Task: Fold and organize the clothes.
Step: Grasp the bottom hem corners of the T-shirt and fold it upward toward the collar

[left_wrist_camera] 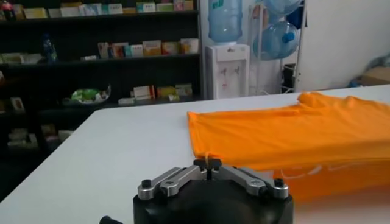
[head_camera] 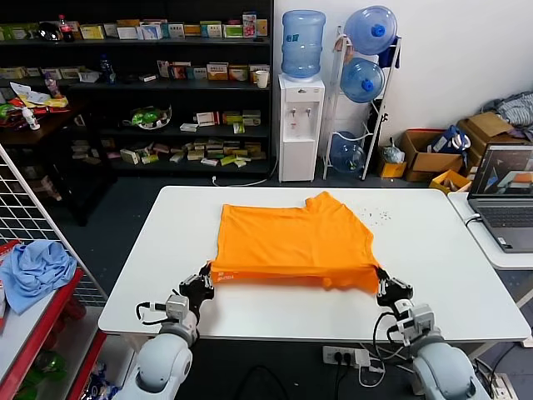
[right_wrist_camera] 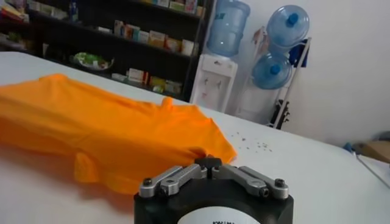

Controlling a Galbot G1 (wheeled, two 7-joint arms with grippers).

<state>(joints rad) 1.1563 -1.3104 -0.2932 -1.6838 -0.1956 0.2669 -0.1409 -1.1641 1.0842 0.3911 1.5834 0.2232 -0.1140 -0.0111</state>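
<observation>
A storeroom sort of place: dark shelves of boxed goods along the back wall, a water dispenser with spare bottles racked beside it, and in the middle a white table where the work is going on. On it lies the orange T-shirt, folded over on itself so the upper layer covers most of the lower, its near edge running along the robot's side of the table and a sleeve poking out at the far right corner.

The left gripper sits at the near left corner of the shirt, the right gripper at the near right corner. From each wrist camera the fingers look drawn together in front of the housing, with a bit of orange at the tips, so I would judge each is pinching its corner (though the cloth between the pads is hard to make out).

The shirt looks light and limp. It will sag and wrinkle between two holds, and a thin layer may slip free. The near corners, taken through both layers, seem the sensible grip.
</observation>
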